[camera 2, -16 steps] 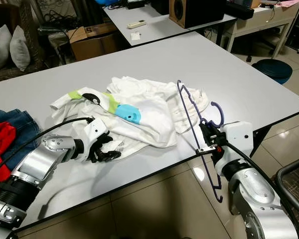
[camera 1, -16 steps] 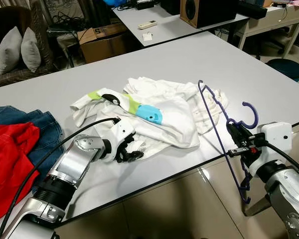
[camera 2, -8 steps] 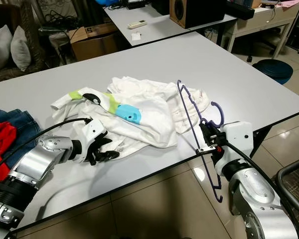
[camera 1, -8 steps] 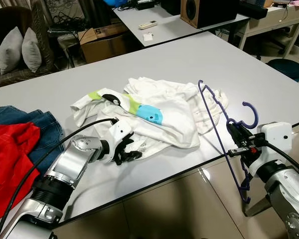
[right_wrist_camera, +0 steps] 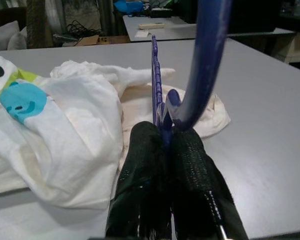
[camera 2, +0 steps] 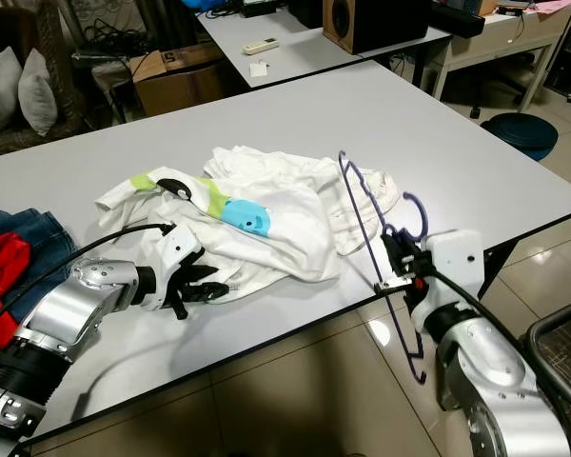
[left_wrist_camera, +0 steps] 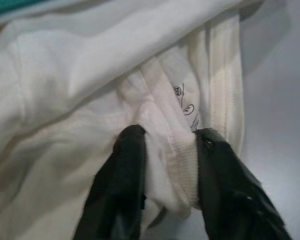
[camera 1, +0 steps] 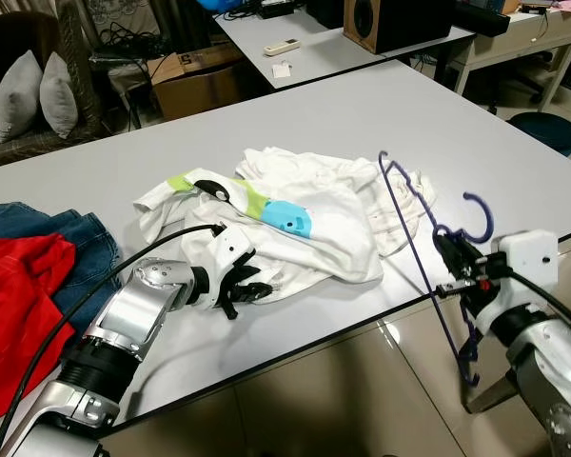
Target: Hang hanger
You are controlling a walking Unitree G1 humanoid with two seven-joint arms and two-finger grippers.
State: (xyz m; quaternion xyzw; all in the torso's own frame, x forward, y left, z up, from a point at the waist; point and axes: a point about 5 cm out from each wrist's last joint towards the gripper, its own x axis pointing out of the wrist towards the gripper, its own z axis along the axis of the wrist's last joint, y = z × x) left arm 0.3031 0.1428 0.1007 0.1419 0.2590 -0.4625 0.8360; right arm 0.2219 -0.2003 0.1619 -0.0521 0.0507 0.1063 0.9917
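Grey table [camera 1: 381, 114], glossy tiled floor [camera 1: 343, 400]

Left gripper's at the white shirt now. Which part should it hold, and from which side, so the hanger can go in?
Grip the ribbed collar of the white shirt at its near edge, coming low from the robot's side. The left gripper is still open around that band. The right gripper holds the purple hanger upright beside the shirt.

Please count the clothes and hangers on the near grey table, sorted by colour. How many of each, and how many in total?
White T-shirt, its collar between the left hand's open fingers: 1
Red garment: 1
Blue jeans: 1
Purple hanger, gripped by the right hand: 1
Total: 4
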